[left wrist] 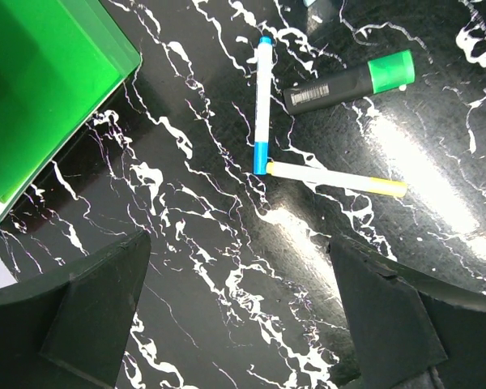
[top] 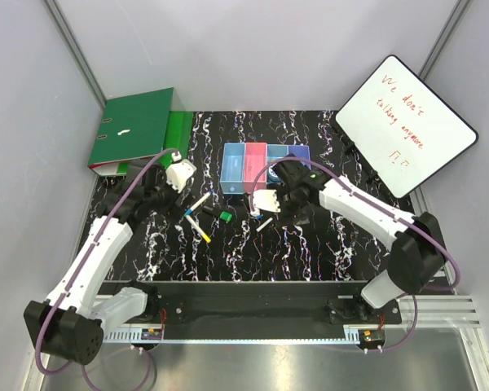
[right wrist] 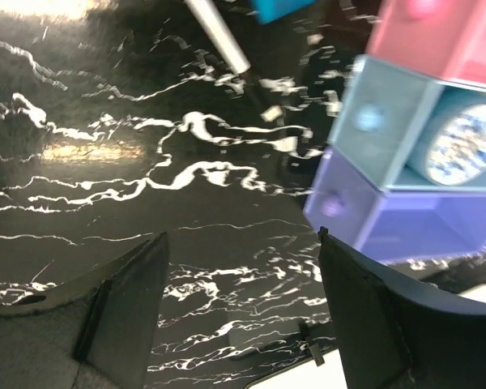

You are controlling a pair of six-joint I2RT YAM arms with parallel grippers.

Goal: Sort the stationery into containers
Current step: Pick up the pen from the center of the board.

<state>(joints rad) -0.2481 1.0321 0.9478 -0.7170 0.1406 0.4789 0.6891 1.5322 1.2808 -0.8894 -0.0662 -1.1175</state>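
The row of containers [top: 257, 165] stands at the back middle of the table: light blue, pink, blue, purple. A blue-capped marker [left wrist: 262, 105], a yellow-capped marker [left wrist: 336, 179] and a black highlighter with a green cap [left wrist: 348, 81] lie on the table ahead of my left gripper [left wrist: 243, 324], which is open and empty. In the top view the left gripper [top: 178, 177] hovers left of these markers [top: 198, 204]. My right gripper [right wrist: 243, 316] is open and empty, just in front of the bins [top: 262, 205]. A grey tape roll [right wrist: 462, 146] lies in the blue bin [right wrist: 389, 121], beside the pink bin [right wrist: 437, 36] and the purple bin [right wrist: 389, 219].
Green ring binders [top: 134, 130] lie at the back left, close to my left gripper, and show in the left wrist view [left wrist: 49, 81]. A whiteboard with red writing [top: 406, 122] leans at the back right. A white marker [top: 265, 222] lies under my right gripper.
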